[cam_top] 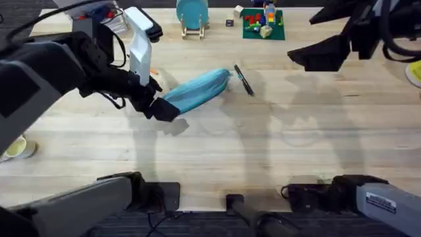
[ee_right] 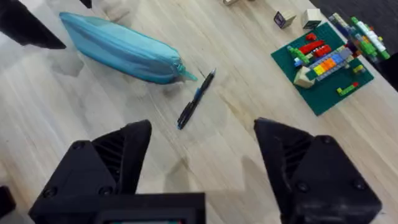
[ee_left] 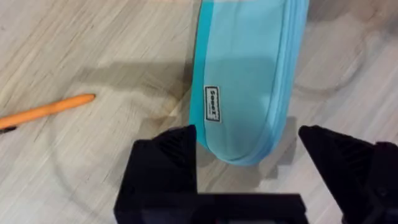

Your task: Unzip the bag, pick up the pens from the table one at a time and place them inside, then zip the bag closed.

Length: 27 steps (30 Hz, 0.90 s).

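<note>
The light blue bag (cam_top: pixel 197 91) lies slanted on the table (cam_top: pixel 276 151), zipped shut as far as I can see. My left gripper (cam_top: pixel 163 108) is open at the bag's near-left end. In the left wrist view that end of the bag (ee_left: pixel 249 74) sits between the fingers (ee_left: pixel 165 168) of the left gripper (ee_left: pixel 249 165). The orange pen (ee_left: pixel 50 109) lies beside the bag, mostly hidden under the left arm from overhead. The black pen (cam_top: pixel 243 80) rests just off the bag's far-right tip. My right gripper (cam_top: pixel 319 56) hangs open above the table, with the bag (ee_right: pixel 121 50) and black pen (ee_right: pixel 196 99) beyond the right gripper (ee_right: pixel 202 155).
A round teal object on a wooden stand (cam_top: pixel 192 14) and a green baseplate with coloured bricks (cam_top: pixel 263 23) stand along the far edge. The baseplate (ee_right: pixel 326 59) is also in the right wrist view. A small pale round thing (cam_top: pixel 16 148) sits at the left edge.
</note>
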Each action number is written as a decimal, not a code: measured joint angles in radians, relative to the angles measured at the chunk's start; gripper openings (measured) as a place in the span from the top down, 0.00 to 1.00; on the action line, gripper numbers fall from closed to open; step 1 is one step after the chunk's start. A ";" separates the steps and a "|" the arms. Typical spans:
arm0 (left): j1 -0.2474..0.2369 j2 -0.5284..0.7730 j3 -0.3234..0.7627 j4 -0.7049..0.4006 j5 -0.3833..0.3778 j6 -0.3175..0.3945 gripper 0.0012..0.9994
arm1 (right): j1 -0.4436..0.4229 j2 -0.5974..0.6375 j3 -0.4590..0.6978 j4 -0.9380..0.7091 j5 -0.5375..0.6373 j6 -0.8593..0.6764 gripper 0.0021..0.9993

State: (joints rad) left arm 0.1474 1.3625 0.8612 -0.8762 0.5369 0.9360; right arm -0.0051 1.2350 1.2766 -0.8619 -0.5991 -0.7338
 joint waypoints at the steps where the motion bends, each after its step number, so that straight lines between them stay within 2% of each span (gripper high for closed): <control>1: 0.000 0.003 0.000 0.001 0.002 0.000 0.02 | 0.000 0.000 0.000 0.000 0.000 0.000 0.00; 4: 0.000 0.009 0.000 0.011 0.013 -0.001 0.14 | 0.000 0.000 0.000 0.000 0.000 0.000 0.00; 6: 0.000 0.009 0.000 0.014 0.018 0.000 0.31 | 0.000 0.000 0.000 0.000 0.000 0.000 0.00; 8: 0.000 0.009 0.000 0.014 0.021 0.001 0.53 | 0.000 0.000 0.000 0.000 0.000 0.000 0.00; 12: 0.000 0.009 0.000 0.019 0.021 0.006 0.88 | 0.000 0.000 0.000 0.000 0.000 0.000 0.00; 13: 0.000 0.010 0.000 0.021 0.022 0.007 0.94 | 0.000 0.000 0.000 0.000 0.000 0.000 0.00; 27: -0.001 0.010 0.000 0.017 0.024 0.007 0.96 | 0.000 0.000 0.000 0.001 0.000 -0.027 0.00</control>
State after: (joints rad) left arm 0.1467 1.3720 0.8612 -0.8593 0.5613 0.9432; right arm -0.0051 1.2354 1.2766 -0.8604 -0.5991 -0.7608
